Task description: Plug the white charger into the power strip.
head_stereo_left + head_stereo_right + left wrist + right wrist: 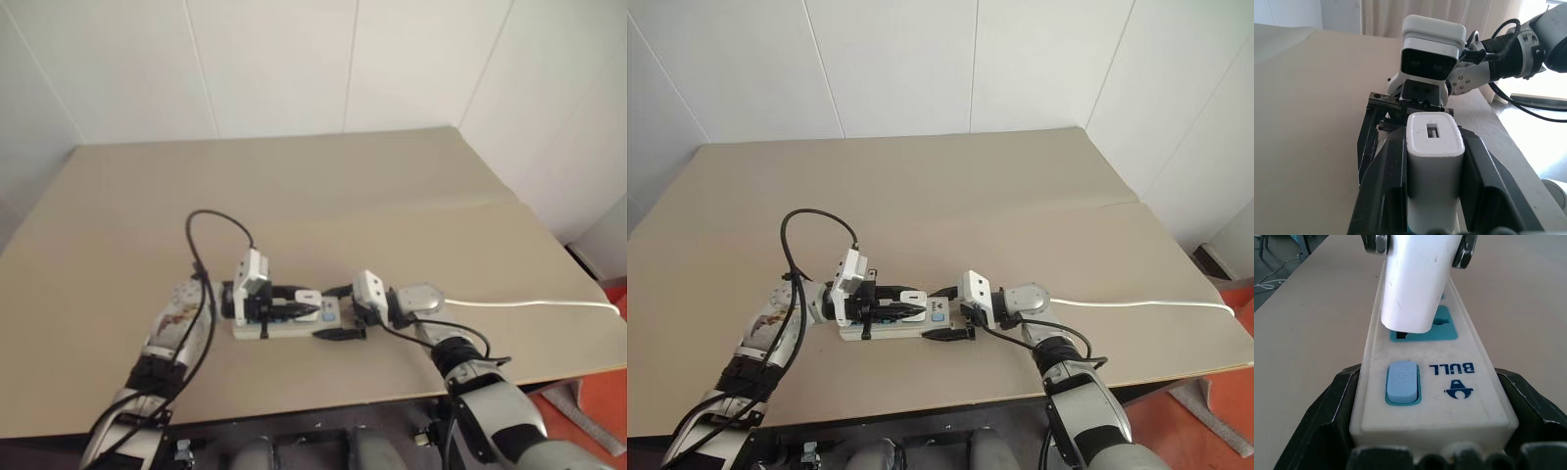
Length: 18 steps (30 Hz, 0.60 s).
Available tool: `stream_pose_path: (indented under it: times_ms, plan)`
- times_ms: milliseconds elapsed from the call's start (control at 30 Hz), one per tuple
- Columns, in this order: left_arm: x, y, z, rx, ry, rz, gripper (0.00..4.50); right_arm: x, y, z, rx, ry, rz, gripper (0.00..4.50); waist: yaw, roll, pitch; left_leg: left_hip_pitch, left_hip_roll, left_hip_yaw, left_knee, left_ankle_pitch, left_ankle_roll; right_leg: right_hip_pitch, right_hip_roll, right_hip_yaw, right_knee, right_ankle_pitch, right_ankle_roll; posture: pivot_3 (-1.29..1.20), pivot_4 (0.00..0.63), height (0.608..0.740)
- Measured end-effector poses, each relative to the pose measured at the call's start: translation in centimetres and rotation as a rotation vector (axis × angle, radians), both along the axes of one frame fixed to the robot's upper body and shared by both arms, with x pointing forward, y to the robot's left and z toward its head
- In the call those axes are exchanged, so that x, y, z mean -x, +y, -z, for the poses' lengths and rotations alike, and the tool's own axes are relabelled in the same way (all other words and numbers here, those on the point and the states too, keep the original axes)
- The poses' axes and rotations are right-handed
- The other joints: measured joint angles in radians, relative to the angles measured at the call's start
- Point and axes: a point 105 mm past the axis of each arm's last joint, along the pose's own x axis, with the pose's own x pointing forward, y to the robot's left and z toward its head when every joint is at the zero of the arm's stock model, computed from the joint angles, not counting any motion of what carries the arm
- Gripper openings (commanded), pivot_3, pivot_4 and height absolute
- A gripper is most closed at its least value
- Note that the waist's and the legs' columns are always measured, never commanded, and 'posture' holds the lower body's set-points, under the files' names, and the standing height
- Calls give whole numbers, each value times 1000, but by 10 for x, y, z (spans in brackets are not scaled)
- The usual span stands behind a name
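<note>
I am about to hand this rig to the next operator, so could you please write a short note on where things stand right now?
Left gripper: shut on the white charger, held over the power strip.
Right gripper: clamped on the strip's switch end, steadying it on the table.
Done: charger picked up, brought to the blue socket next to the switch, leaning, lower end at the socket.
Left: seat it fully (prongs hidden, depth unclear), then release both.
</note>
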Motion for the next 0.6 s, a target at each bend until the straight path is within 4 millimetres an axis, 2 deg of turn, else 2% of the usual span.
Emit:
stream_pose_path:
  times_ms: [267,600]
  plan:
    - [1,4,4,-17,-51,51,1011,1,2,0,3,0,-9,3436,-2,0,0,1,1,1,-3,0,0,-1,1,1,0,0,0,0,150,740]
    - [2,14,10,-60,-62,66,1011,3,7,3,13,11,-17,3436,-3,1,-5,10,1,3,-14,0,0,0,5,12,-3,0,0,0,150,740]
